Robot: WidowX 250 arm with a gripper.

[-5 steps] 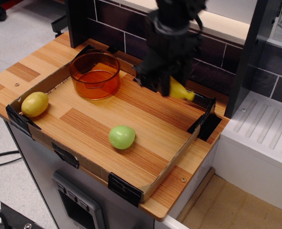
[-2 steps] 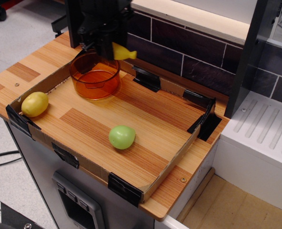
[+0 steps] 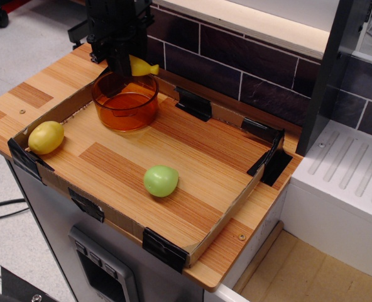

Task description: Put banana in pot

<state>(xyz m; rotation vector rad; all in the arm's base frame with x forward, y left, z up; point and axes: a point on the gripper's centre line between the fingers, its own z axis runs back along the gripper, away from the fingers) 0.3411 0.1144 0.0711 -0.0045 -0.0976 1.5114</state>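
My black gripper (image 3: 122, 63) hangs just above the far rim of the orange translucent pot (image 3: 124, 100), which stands at the back left of the cardboard tray. It is shut on the small yellow banana (image 3: 142, 67), whose stem end sticks out to the right of the fingers. The banana is held in the air over the pot's back edge, not inside it. The gripper body hides part of the banana.
A yellow lemon-like fruit (image 3: 46, 137) lies at the tray's left corner. A green round fruit (image 3: 160, 180) lies mid-tray toward the front. The low cardboard tray wall (image 3: 224, 214) has black clips. A dark brick wall (image 3: 236, 63) stands behind, a white unit (image 3: 343, 176) to the right.
The gripper carried the banana from the tray's back right across to the left and now holds it right over the pot's far rim.
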